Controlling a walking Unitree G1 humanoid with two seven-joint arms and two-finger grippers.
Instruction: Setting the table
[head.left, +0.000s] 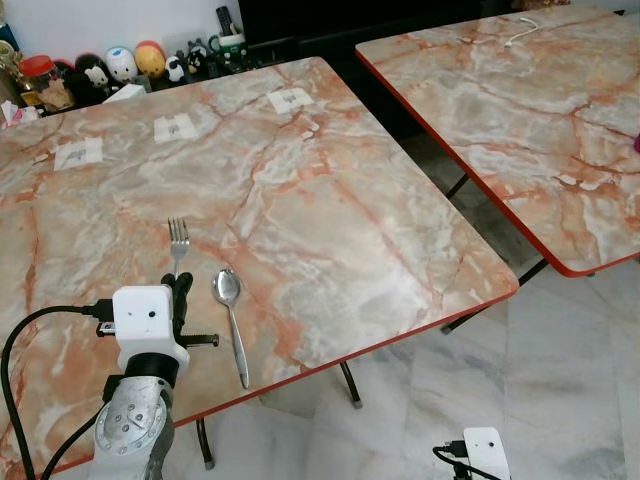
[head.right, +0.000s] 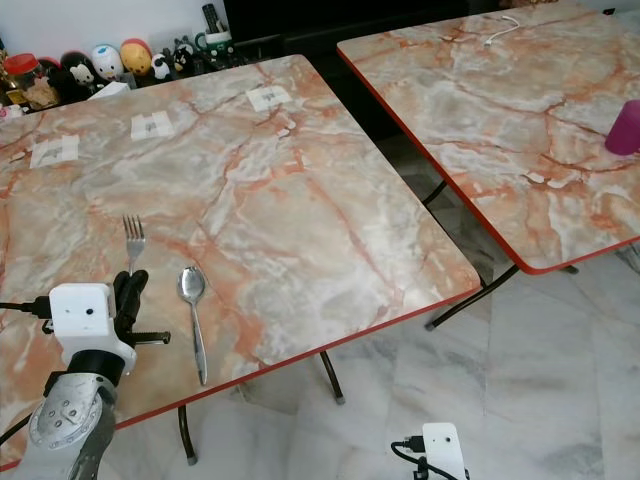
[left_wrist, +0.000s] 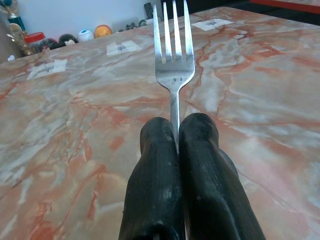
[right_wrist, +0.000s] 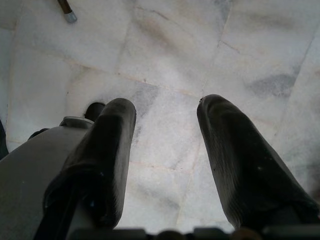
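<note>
Partly hidden, fork (left_wrist: 174, 75) handle sits inside left pincer (left_wrist: 176, 131).

The left arm (head.left: 135, 425) is silver, with screws ringing a round joint. A white camera box (head.left: 146, 318) with black cables tops it. The fingers (left_wrist: 200, 175) are black and ribbed.

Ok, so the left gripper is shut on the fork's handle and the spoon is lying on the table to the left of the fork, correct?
Not quite. The left gripper is shut on the fork by its handle, but the spoon lies on the table to the right of the fork, not the left. The left eye view shows it.
</note>
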